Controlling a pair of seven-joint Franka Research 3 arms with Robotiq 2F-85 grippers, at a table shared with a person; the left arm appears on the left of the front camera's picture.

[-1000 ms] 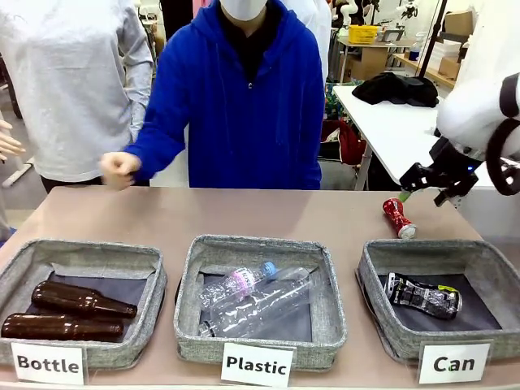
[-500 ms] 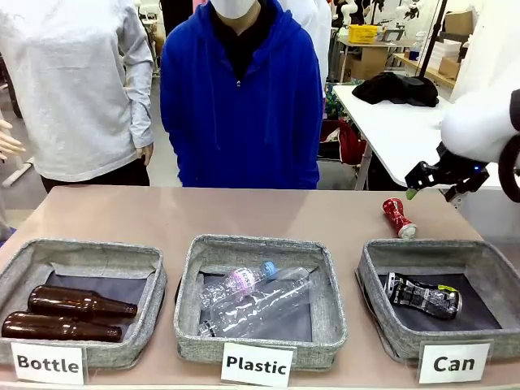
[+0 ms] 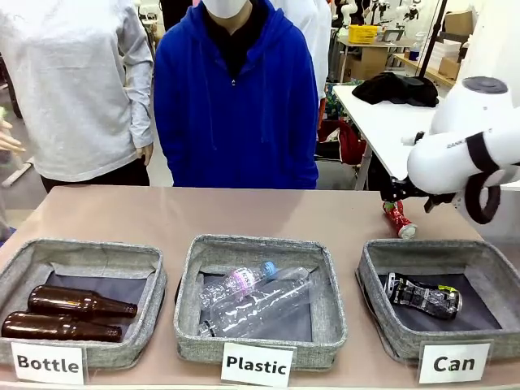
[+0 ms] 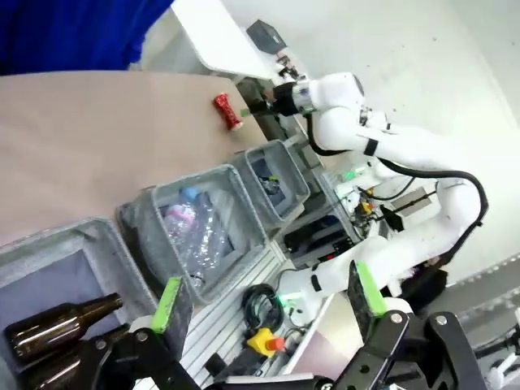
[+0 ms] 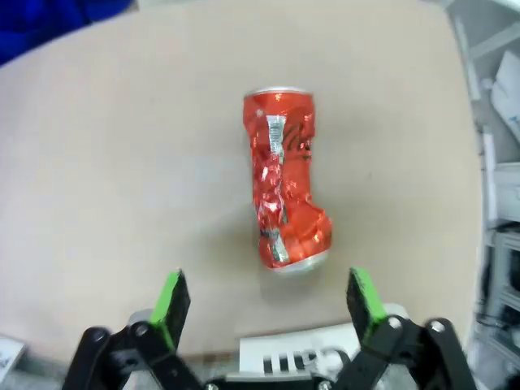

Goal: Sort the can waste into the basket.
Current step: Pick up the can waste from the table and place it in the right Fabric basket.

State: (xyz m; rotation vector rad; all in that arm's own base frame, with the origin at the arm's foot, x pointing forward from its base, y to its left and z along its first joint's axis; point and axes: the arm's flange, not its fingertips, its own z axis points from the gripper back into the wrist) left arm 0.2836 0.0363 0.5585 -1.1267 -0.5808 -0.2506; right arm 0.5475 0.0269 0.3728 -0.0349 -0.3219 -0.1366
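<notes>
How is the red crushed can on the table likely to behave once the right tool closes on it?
The red can is pinched at its middle and lies on its side, so it probably won't roll far. Its crumpled wall suggests thin metal that may deform further under squeeze. It looks light; the open right tool above it should lift it easily.

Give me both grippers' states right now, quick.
Left gripper: open, holding nothing, high up to the left of the Bottle basket.
Right gripper: open, empty, poised over the red can lying on the table.
</notes>
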